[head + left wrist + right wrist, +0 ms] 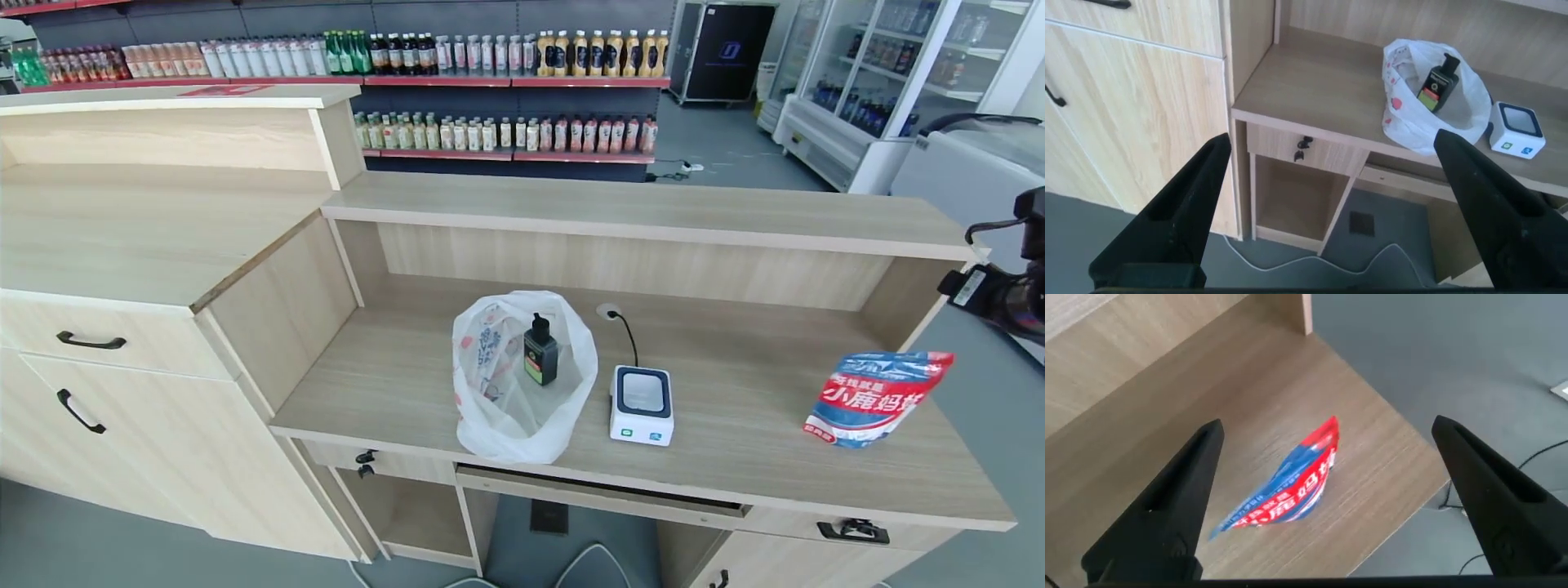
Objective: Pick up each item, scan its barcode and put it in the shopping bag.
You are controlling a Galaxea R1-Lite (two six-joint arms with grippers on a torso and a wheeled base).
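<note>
A white plastic shopping bag [506,408] stands open on the counter with a dark bottle [540,353] upright inside it. A white barcode scanner [642,403] sits just right of the bag. A blue and red pouch [878,396] lies near the counter's right end. My right gripper [1327,425] hangs open above the pouch [1286,486], apart from it. My left gripper [1331,139] is open and holds nothing, out in front of the counter's left end, well away from the bag [1413,122], the bottle [1439,82] and the scanner [1517,131].
A raised back ledge [653,208] runs behind the counter, and a taller cabinet [147,245] with drawers stands to the left. The scanner's cable [627,331] runs to a hole in the counter. Drink shelves and fridges stand behind.
</note>
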